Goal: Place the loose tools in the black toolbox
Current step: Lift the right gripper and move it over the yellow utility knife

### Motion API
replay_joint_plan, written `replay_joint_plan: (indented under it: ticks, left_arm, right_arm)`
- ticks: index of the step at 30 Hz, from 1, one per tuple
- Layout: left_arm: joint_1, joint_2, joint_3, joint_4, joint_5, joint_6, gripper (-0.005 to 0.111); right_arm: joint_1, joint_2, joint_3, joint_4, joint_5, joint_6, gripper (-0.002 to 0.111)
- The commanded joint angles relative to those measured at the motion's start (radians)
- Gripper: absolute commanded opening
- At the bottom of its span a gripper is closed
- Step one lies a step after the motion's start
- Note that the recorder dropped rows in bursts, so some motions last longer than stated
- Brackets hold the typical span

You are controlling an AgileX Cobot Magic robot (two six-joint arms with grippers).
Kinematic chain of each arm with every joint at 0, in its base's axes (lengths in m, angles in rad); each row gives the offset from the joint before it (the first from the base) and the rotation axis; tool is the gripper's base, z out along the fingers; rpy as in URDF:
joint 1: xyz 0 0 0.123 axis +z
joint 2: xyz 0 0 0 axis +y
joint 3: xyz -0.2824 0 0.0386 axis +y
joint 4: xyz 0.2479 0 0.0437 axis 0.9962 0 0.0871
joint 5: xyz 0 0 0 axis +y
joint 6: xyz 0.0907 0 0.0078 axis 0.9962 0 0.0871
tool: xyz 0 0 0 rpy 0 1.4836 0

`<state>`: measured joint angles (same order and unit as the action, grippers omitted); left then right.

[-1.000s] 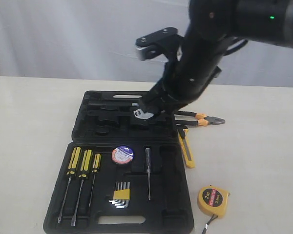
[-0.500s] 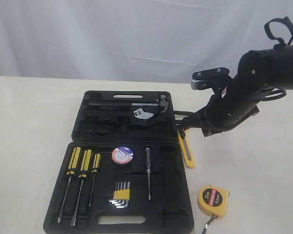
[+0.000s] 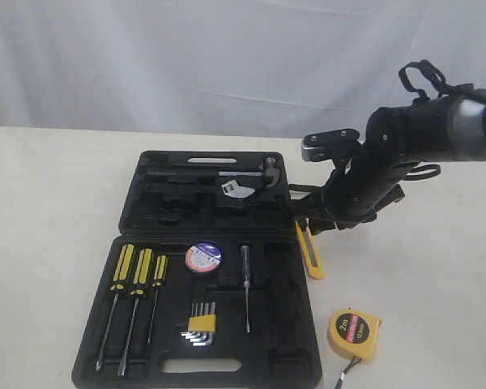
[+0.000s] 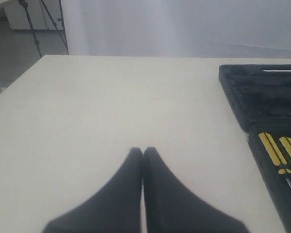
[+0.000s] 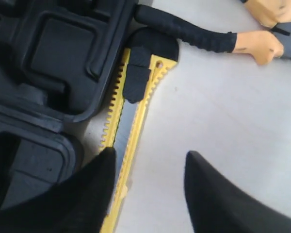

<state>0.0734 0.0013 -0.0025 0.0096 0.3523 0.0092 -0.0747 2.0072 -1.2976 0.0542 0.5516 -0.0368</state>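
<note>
Hand [image 5: 150, 155] spread over slim yellow plastic utility knife [image 5: 140, 111] beside moulded black toolbox [image 5: 53, 63]; I should centre before pinching.

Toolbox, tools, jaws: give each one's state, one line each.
Toolbox: open, flat on table.
Tape roll: in toolbox.
Knife: on table, beside toolbox.
Pliers: on table, outside.
Tape measure: on table, outside.
Left jaws: shut.
Right jaws: open, over knife.
</note>
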Motion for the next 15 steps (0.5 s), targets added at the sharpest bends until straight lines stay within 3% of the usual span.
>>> replay_joint_plan:
  ticks: [1, 15]
  left_arm:
    - [-0.005, -0.001, 0.003, -0.01, -0.01, -0.002, 0.0]
    - [-0.005, -0.001, 0.003, -0.01, -0.01, -0.002, 0.0]
  right_arm:
    - [-0.002, 0.0, -0.006, 0.003, -0.016, -0.009, 0.057]
    - [-0.002, 0.0, -0.004, 0.003, -0.022, -0.009, 0.057]
